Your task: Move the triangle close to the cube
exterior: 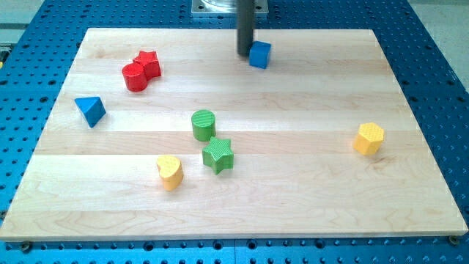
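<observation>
The blue triangle (90,111) lies near the board's left edge. The blue cube (259,55) sits near the view's top, right of centre. My tip (245,53) stands just left of the cube, almost touching it, far to the right of the triangle.
A red cylinder (134,77) and a red star (149,64) touch each other at the upper left. A green cylinder (204,125) and a green star (218,155) sit mid-board. A yellow heart (170,171) lies lower left of them. A yellow hexagon (368,138) is at the right. The wooden board (308,198) rests on a blue perforated table.
</observation>
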Robot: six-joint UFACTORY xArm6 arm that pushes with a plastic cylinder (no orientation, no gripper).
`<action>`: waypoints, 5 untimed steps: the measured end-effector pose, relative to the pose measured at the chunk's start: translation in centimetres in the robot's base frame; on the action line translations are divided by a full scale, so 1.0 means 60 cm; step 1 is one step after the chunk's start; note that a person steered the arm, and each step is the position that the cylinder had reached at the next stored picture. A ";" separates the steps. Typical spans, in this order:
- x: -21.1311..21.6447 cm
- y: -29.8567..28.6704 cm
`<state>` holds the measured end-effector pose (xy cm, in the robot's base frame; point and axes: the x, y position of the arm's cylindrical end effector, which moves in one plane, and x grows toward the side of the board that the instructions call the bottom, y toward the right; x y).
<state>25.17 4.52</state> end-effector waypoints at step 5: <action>0.365 -0.354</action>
<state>47.04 -16.70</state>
